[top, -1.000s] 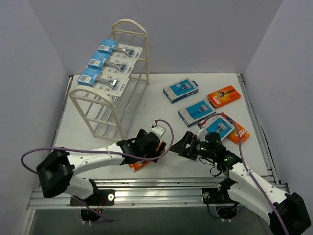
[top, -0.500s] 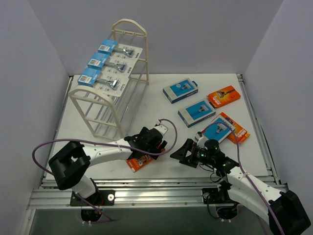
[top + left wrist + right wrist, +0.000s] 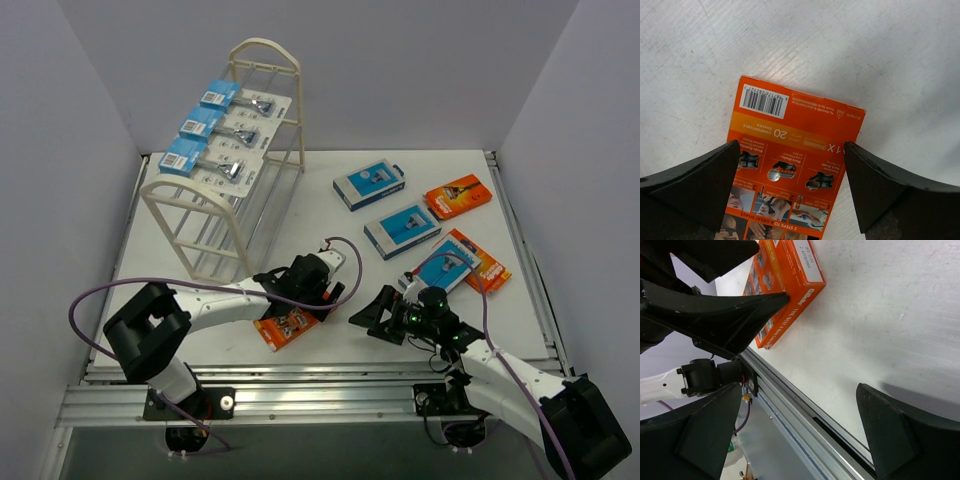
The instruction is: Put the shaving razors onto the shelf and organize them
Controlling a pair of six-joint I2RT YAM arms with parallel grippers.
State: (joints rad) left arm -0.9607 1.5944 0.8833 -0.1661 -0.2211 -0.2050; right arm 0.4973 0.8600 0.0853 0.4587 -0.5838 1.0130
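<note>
Shows the right gripper drawn back since a second ago, farther from the cream-white rod shelf with arched end frames, and the left gripper nudged slightly away from that shelf. Finds the left jaws spread wide and low, straddling the flat orange cardboard razor box lying printed-back-up just in front of the shelf's near end frame; nothing pinched yet, with one finger seemingly touching the box's long edge. Reads as alignment for a grasp across the width of the pack, probably chosen for want of any other hold on a flat pack lying on the white table. Keeps the right jaws likewise spread and empty, to the right of the shelf's near end and pointing toward the orange box, presumably standing clear or ready to steady it. Places three white blister cards with blue headers already in a row on the shelf's top tier, laid flat across the rods. Leaves three blue-and-white boxes and two further orange boxes loose well to the right of the shelf, one orange box partly beneath a blue-and-white one. Puts the task, on this evidence, under halfway.
</note>
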